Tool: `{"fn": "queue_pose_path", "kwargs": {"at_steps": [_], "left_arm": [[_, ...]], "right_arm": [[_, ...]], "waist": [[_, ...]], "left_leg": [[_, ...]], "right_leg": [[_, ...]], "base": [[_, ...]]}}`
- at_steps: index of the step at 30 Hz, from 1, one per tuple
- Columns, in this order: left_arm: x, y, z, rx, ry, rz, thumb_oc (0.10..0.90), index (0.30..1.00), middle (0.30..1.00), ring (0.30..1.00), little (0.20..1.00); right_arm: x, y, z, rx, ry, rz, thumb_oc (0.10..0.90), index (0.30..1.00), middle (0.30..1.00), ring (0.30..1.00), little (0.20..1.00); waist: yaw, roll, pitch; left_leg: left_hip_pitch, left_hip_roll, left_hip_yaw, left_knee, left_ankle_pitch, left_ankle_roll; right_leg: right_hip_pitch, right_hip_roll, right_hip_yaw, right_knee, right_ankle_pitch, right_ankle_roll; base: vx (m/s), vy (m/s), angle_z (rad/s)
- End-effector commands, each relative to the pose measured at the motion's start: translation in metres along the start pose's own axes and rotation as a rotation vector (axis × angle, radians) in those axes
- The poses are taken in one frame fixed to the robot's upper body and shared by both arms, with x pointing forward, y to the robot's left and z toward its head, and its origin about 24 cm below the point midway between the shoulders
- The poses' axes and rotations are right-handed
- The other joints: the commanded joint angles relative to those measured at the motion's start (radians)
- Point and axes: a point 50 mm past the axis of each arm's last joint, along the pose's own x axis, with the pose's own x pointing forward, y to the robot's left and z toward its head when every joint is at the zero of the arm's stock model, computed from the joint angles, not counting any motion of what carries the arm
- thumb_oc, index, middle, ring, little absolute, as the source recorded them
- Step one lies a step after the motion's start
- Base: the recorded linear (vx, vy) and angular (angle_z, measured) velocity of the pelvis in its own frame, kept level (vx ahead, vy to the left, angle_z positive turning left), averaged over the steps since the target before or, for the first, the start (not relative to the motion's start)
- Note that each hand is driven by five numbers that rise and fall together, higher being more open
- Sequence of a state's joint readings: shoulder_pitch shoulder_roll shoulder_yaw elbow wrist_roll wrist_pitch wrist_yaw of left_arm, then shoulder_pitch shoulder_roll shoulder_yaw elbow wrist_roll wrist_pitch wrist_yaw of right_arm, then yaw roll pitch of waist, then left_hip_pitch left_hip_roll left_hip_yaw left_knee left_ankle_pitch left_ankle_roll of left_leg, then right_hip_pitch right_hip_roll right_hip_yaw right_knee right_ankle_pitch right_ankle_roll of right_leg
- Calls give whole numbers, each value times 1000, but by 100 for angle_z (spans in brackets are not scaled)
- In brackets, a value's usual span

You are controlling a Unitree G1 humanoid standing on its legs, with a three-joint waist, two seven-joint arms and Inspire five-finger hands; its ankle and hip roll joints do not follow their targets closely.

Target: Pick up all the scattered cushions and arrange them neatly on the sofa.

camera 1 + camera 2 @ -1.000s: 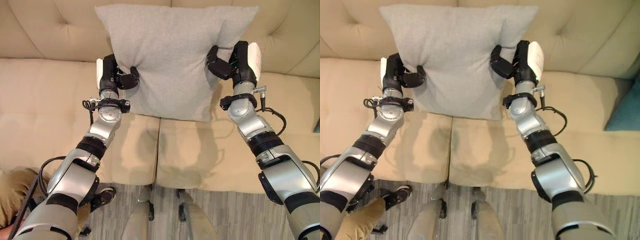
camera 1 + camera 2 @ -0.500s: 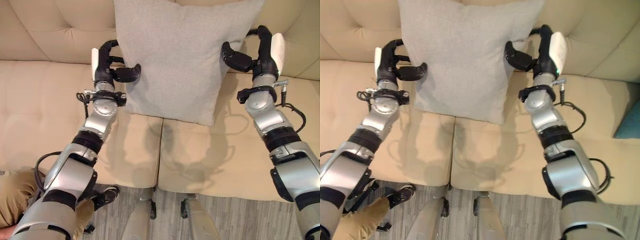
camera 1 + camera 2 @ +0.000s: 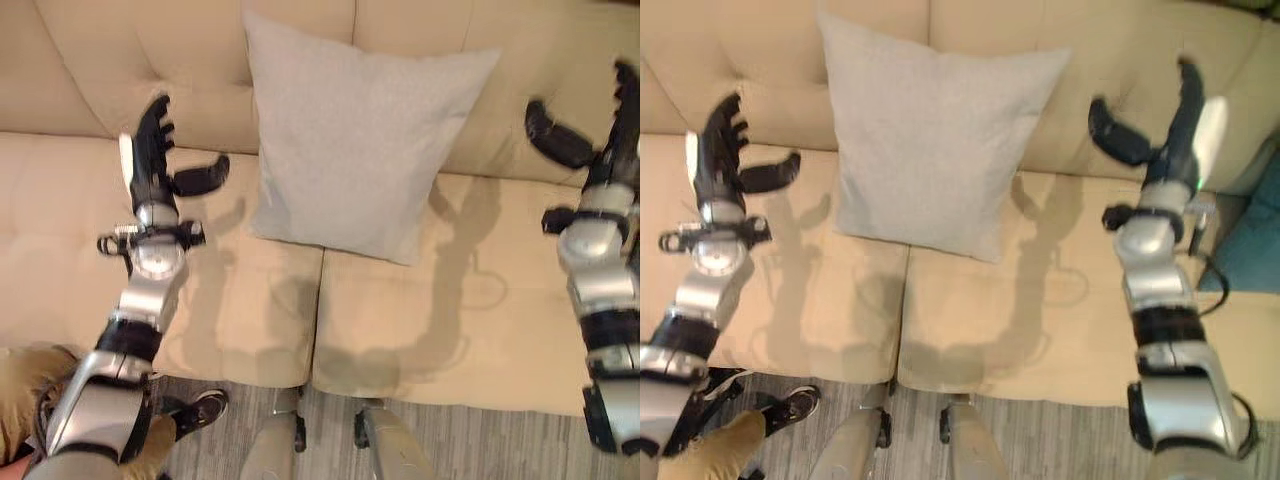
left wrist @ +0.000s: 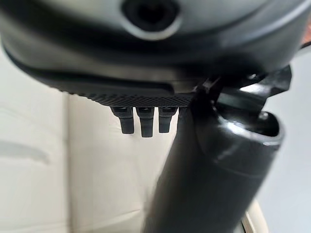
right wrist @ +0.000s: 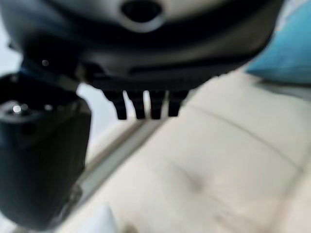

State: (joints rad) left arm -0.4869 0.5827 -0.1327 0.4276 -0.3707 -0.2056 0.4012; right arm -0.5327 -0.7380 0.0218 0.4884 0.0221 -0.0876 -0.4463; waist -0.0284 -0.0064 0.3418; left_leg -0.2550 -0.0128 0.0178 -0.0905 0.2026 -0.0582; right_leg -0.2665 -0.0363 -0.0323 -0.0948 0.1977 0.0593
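Both of our hands are up over the sofa [image 3: 90, 230] and hold nothing. Our left hand [image 3: 152, 150] hangs over the left seat cushion, well apart from the grey cushion [image 3: 355, 140], with its fingers straight and spread upward and its thumb [image 3: 200, 178] stuck out sideways toward the cushion without touching it. Our right hand [image 3: 1175, 130] is raised on the other side, over the seam where the seat meets the tufted backrest, fingers straight up and thumb [image 3: 1118, 135] reaching out toward the cushion, again with a clear gap between them. In the left wrist view we see our fingers [image 4: 141, 121] straight out over the beige upholstery, and in the right wrist view the same: fingers [image 5: 146, 103] extended, with nothing between them and the thumb. We see the grey cushion standing on the seat and leaning back against the backrest, roughly central, its lower edge resting across the gap between the two seat cushions and slightly skewed. A teal cushion [image 3: 1255, 245] sits at the far right end of the sofa, just beside our right arm. At the lower left a person's tan trouser leg [image 3: 25, 375] and dark shoe [image 3: 195, 408] stand on the grey floor [image 3: 470, 440].
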Motion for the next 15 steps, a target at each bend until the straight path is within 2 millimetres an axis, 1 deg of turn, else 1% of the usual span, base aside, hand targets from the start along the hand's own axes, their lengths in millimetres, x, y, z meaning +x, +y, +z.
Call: {"fn": "queue_pose_path", "kwargs": {"at_steps": [1,2,6,7,8,9,10,11,12,13,14,15], "left_arm": [[-19,6,-16,29,-21,-17,800,900,900,900,900],[-39,14,-35,50,50,-23,800,900,900,900,900],[-91,29,-82,69,263,-31,800,900,900,900,900],[-103,33,-93,96,318,-42,800,900,900,900,900],[-119,37,-108,141,395,-59,800,900,900,900,900],[-132,39,-118,141,456,-63,800,900,900,900,900],[-149,41,-131,146,536,-61,800,900,900,900,900],[-174,44,-150,161,661,-62,800,900,900,900,900],[-187,46,-157,180,716,-68,800,900,900,900,900],[-212,49,-172,213,827,-90,800,900,900,900,900],[-220,49,-176,229,867,-102,800,900,900,900,900],[-236,50,-185,257,938,-116,800,900,900,900,900]], "right_arm": [[-28,-4,-26,-67,-1,65,800,900,900,900,900],[-50,-6,-47,-88,65,97,800,900,900,900,900],[-105,-3,-96,-133,264,192,800,900,900,900,900],[-117,-2,-107,-149,312,213,800,900,900,900,900],[-133,0,-120,-158,377,238,800,900,900,900,900],[-141,0,-125,-174,404,256,800,900,900,900,900],[-153,3,-135,-203,446,288,800,900,900,900,900],[-170,7,-145,-201,514,317,800,900,900,900,900],[-181,10,-150,-209,546,343,800,900,900,900,900],[-200,16,-158,-202,613,384,800,900,900,900,900],[-209,19,-162,-212,634,415,800,900,900,900,900],[-225,25,-168,-205,692,444,800,900,900,900,900]], "waist": [[-8,4,-234],[-7,1,-244],[-5,-1,-262],[-4,-1,-267],[-4,-2,-267],[-4,-1,-273],[-3,-2,-277],[-3,-2,-285],[-1,-2,-288],[-2,-3,-291],[0,-3,-291],[-1,-4,-285]], "left_leg": [[-38,-10,28,3,-145,0],[-20,-8,28,3,-150,3],[10,-3,26,3,-154,7],[20,-2,25,3,-154,8],[34,0,26,3,-158,8],[36,1,25,3,-154,9],[45,2,27,3,-154,10],[63,5,29,3,-152,11],[74,7,29,3,-151,10],[92,10,28,3,-149,9],[96,11,27,3,-147,9],[104,16,24,3,-138,6]], "right_leg": [[26,34,-22,8,-174,49],[46,34,-25,8,-180,48],[80,31,-38,8,-188,48],[90,31,-41,8,-190,46],[105,30,-43,8,-193,47],[110,31,-45,8,-192,46],[122,32,-45,8,-194,44],[142,34,-47,8,-197,40],[155,34,-49,8,-199,39],[176,37,-48,8,-204,34],[182,39,-47,8,-208,33],[192,42,-46,8,-213,27]], "base": [[16,-35,-4],[0,-37,-10],[5,-37,-4],[-4,-39,-4],[-6,-37,-2],[-33,-44,-1],[-26,-58,0],[-26,-70,-1],[-29,-85,2],[-42,-74,7],[-87,-102,13],[-69,-67,15]]}}
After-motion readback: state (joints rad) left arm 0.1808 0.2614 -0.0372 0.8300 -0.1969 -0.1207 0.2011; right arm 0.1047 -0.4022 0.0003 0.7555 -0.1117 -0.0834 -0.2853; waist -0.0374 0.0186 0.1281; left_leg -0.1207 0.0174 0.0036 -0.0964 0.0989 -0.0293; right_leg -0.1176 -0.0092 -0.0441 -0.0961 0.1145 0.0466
